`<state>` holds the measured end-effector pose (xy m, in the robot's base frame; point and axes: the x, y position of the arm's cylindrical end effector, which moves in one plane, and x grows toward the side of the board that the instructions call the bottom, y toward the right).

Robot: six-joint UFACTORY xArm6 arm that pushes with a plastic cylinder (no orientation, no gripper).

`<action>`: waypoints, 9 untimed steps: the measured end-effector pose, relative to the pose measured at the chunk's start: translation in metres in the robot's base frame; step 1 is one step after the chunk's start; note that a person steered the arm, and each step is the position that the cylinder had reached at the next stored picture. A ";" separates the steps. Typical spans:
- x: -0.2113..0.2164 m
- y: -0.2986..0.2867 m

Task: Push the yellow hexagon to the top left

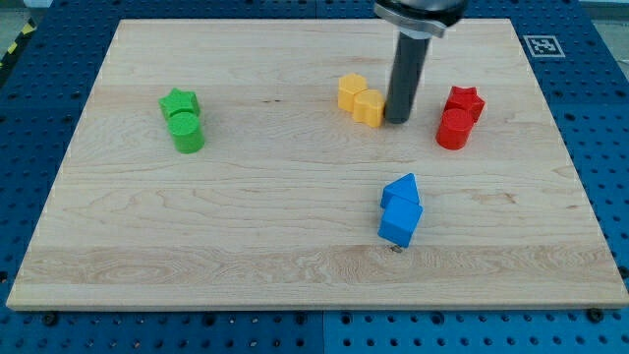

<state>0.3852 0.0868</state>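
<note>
Having no jaws, we set our tip [397,120] just right of the yellow hexagon block [351,91] near the wooden desk [295,246] top centre, most leftward pushing remaining.

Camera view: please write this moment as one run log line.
my tip | touching right side of yellow pair | red pair apart, right | hexagon not yet top left

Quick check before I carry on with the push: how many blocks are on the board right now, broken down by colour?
Yellow: 2, a pair just left of my tip
Green: 2, star and cylinder
Red: 2, star and cylinder
Blue: 2, stacked close
Total: 8 blocks
</note>
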 end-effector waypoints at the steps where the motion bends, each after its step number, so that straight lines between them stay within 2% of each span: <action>1: -0.010 -0.032; 2: -0.014 -0.050; 4: -0.019 -0.017; 8: -0.049 -0.033; 9: -0.051 -0.054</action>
<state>0.3339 0.0326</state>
